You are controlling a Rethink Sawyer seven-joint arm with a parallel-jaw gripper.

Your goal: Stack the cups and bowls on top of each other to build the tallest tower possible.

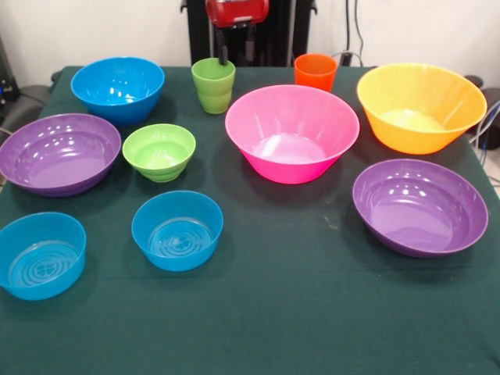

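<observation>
Green tablecloth (312, 312); jaws (236, 47) parted, empty, above green cup (213, 84).

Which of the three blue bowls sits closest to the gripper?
The larger blue bowl at the table's far left. It sits in the back row, level with the green cup under the gripper; the two smaller blue bowls sit near the front edge.
</observation>
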